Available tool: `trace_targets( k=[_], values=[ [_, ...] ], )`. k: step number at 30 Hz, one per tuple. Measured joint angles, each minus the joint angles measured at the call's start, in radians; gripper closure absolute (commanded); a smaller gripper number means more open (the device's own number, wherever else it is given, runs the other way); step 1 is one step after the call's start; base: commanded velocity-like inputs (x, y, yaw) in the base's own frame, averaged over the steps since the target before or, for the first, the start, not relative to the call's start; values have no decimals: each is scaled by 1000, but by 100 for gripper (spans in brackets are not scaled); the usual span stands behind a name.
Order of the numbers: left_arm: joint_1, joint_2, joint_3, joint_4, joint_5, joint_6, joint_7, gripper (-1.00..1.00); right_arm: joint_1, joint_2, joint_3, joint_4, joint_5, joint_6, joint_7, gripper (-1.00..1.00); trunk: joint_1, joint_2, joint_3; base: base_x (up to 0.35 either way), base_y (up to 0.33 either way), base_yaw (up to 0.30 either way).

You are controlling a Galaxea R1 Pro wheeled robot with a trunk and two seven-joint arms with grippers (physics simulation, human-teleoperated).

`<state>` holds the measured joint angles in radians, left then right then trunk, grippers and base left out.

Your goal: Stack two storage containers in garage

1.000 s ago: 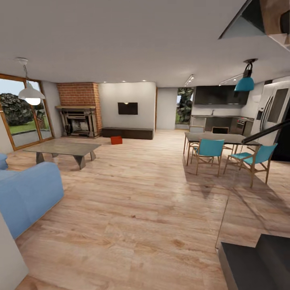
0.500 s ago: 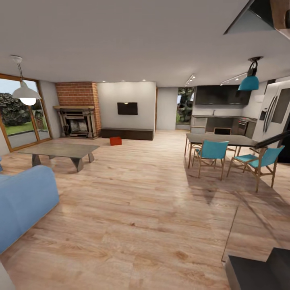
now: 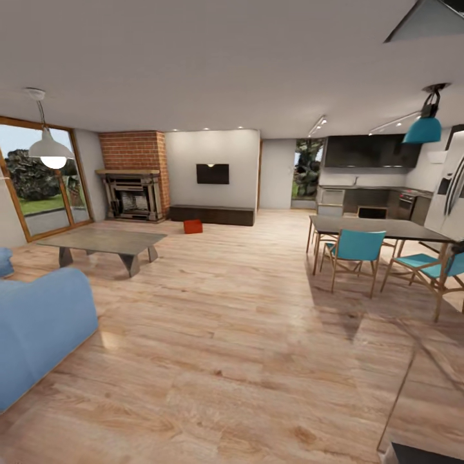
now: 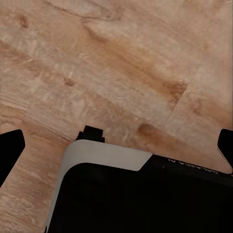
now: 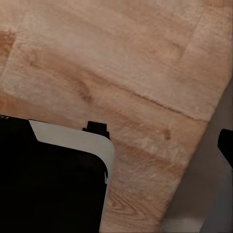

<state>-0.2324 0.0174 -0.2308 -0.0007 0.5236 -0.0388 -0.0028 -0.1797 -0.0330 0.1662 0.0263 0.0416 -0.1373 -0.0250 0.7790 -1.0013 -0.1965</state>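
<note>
Far across the living room, a small orange-red storage container sits on the light wood plank floor in front of the long low dark cabinet. At this distance I cannot tell whether it is one bin or two together. The brick fireplace and black wall TV stand behind it. My left gripper hangs open over the planks, its black fingertips at both edges of the left wrist view. My right gripper also hangs open and empty, with one fingertip showing.
A blue sofa is close at the left, with a low grey coffee table beyond it. A dark dining table with teal chairs stands at the right, with the kitchen behind. A wide strip of wood floor runs between them.
The whole head view has shifted as the camera moved: the room sits slightly further right, and the dark shape at the lower right has nearly left the picture. The container has not moved.
</note>
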Motion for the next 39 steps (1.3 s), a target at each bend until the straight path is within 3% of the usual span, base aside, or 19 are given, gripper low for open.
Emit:
trace_targets(
  k=[8,39],
  values=[
    [0,0,0,0,0,0,0,-100,0,-1,2,0,0,1,0,-100,0,0,0,322,0,169],
    [0,1,0,0,0,-2,0,-100,0,-2,3,0,-1,0,0,-100,0,0,0,322,0,3]
  ],
)
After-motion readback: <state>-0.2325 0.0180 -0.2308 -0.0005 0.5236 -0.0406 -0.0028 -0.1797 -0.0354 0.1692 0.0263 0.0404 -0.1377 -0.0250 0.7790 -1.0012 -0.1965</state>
